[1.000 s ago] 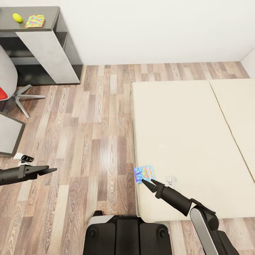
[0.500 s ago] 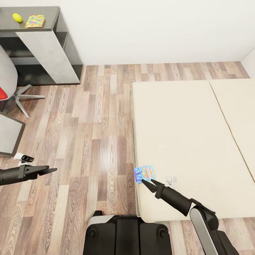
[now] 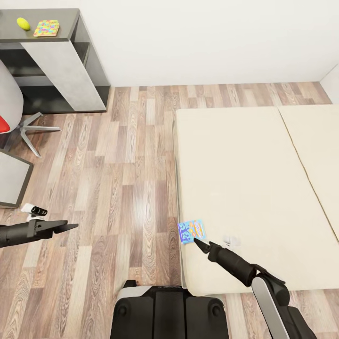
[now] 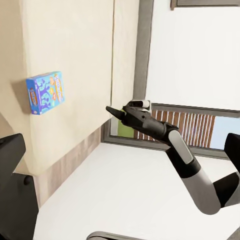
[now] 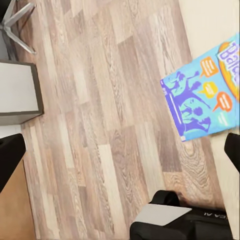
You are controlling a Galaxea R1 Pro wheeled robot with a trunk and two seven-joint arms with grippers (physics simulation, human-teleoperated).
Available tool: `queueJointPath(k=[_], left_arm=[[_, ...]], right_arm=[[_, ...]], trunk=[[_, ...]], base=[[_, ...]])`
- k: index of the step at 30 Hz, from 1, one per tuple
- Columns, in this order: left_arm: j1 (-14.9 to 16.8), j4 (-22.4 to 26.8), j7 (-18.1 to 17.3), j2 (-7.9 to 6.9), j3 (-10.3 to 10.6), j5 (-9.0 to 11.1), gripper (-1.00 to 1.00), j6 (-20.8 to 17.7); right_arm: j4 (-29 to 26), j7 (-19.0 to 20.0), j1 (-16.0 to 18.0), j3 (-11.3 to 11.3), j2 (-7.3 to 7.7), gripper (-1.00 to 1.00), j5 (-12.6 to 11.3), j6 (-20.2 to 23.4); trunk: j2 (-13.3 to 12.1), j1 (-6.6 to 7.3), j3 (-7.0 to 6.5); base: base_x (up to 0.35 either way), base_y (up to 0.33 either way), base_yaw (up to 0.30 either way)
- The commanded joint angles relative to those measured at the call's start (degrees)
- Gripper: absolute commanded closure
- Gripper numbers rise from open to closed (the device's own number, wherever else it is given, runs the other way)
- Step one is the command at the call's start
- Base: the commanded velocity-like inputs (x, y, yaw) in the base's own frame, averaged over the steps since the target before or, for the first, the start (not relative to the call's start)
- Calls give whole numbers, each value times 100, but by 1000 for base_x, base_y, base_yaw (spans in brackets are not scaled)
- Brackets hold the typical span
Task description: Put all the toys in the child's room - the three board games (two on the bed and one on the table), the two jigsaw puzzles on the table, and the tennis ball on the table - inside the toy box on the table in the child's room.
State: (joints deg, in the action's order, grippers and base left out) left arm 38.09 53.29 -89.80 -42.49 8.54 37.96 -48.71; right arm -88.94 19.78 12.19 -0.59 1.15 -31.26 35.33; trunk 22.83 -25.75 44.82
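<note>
A blue board game box lies flat on the near left corner of the cream bed. My right gripper hovers just to the near right of it, a short gap away, open with nothing between its fingers. The right wrist view looks down on the box, with wood floor beside it. Over the floor to the left my left gripper stands open and holds nothing. The left wrist view shows the box on the bed and my right arm. Far off, a yellow tennis ball and a colourful jigsaw puzzle rest on the dark table.
The small white object right of the box is my right wrist camera. A swivel chair and a grey cabinet stand at the left. Wood floor runs between the bed and the table. My base is at the bottom.
My right gripper has drawn back slightly from the board game, toward my base and a little right. The left arm has barely shifted.
</note>
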Motion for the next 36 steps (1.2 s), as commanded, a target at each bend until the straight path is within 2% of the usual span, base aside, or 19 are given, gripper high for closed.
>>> queueJointPath(k=[1,9,36], left_arm=[[6,-3,-20,-5,25,21,-100,-60],[6,-3,-20,1,25,19,-100,-59],[6,-3,-20,3,25,19,-100,-59]], right_arm=[[-5,-49,2,-6,0,-100,-26,38],[-9,-259,2,11,0,-100,-35,32],[-10,-307,2,57,-8,-100,-29,-4]], trunk=[[9,-3,7],[9,-3,0],[9,-3,-240]], base=[[0,0,0],[0,0,0],[0,0,0]])
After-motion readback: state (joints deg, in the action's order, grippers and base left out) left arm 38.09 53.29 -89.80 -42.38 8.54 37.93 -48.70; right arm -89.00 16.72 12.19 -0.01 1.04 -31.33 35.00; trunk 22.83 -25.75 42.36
